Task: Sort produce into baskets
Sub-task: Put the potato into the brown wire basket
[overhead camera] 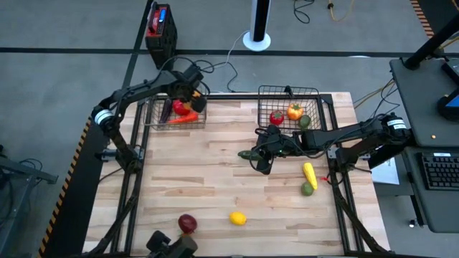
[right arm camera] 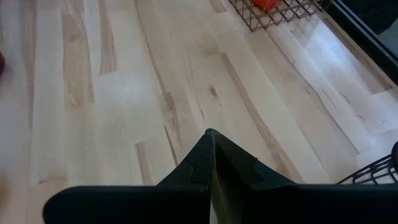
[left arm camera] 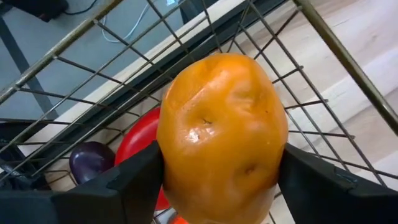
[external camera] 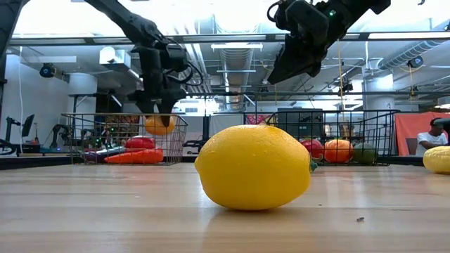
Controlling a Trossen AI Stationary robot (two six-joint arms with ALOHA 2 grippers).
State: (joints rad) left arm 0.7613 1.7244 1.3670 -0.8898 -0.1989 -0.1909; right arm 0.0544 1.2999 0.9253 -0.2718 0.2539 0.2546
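Left gripper [left arm camera: 217,180] clasps an orange pepper [left arm camera: 221,137] over the upper-left basket [overhead camera: 154,115]; right gripper [overhead camera: 262,159], mid-frame, is closed, empty, near a green piece.

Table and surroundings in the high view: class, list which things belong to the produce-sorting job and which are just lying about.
Belongs to the job:
left basket
right basket
orange pepper held in the left gripper over the left basket
lemon
red apple
yellow piece
green piece

Just lying about:
red-and-black box
white stand base
keyboard
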